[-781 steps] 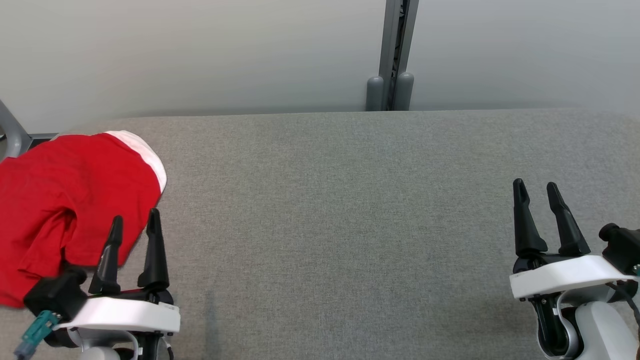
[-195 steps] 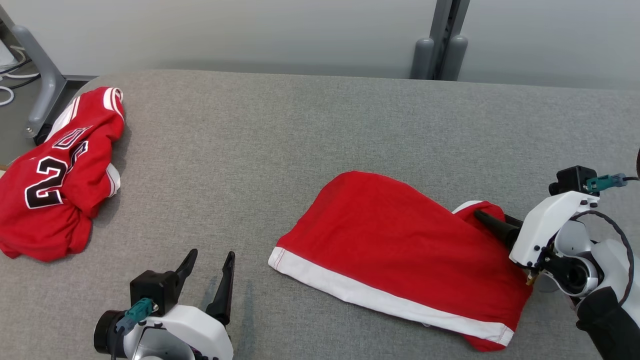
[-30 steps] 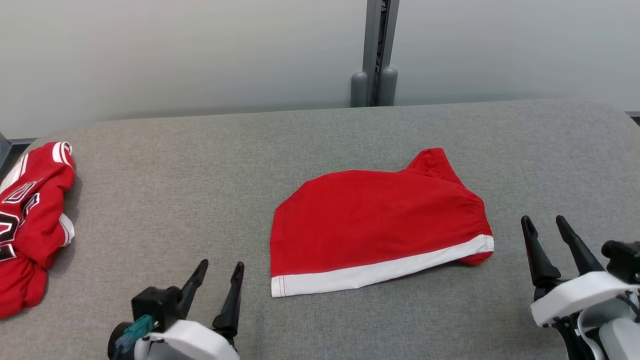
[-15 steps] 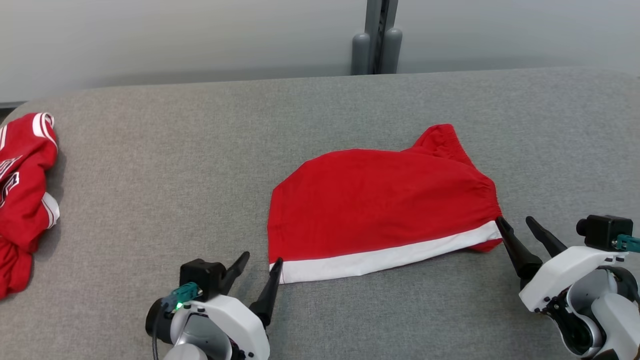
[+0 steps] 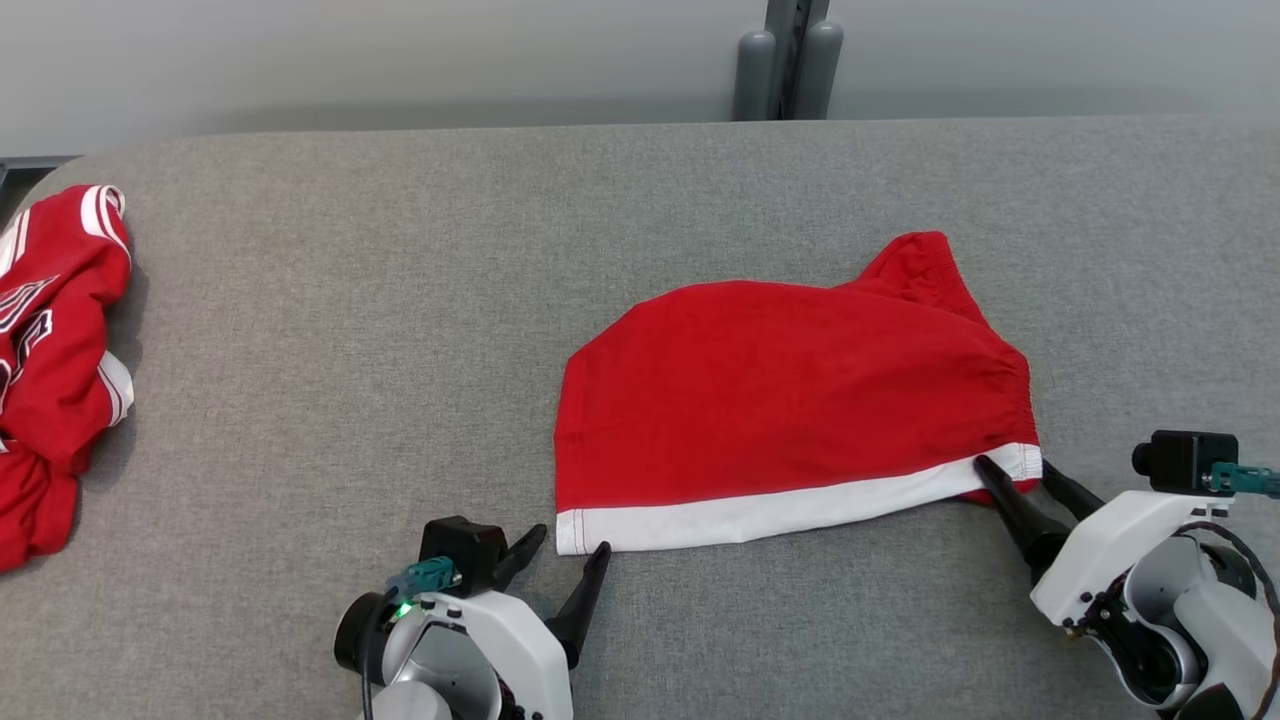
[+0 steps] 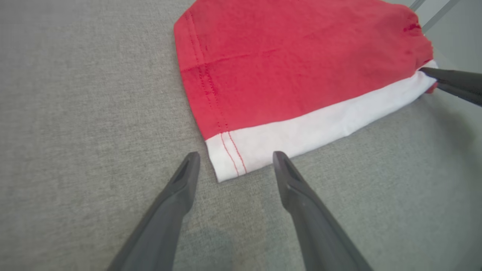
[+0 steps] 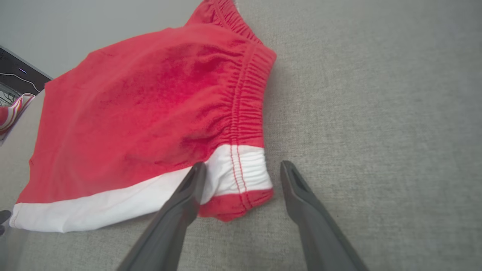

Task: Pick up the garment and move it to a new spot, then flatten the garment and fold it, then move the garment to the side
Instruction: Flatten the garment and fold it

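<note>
The garment [image 5: 790, 390] is a pair of red shorts with a white side stripe, lying folded and fairly flat at the middle of the grey table [image 5: 350, 300]. My left gripper [image 5: 572, 540] is open at the near left hem corner, and in the left wrist view the white corner of the garment [image 6: 293, 67] lies between the tips of the left gripper [image 6: 236, 154]. My right gripper [image 5: 1012, 463] is open at the near right waistband corner. In the right wrist view the gathered waistband end of the garment [image 7: 150, 105] sits between the fingers of the right gripper [image 7: 243, 165].
A second red jersey [image 5: 55, 350] with white trim lies crumpled at the table's far left edge. A grey post [image 5: 790, 60] stands behind the table against a pale wall. Bare grey table surface surrounds the shorts.
The head camera has tilted down. Both grippers have moved in to the shorts' near corners, left to the hem and right to the waistband. Both stay open. The shorts lie unmoved.
</note>
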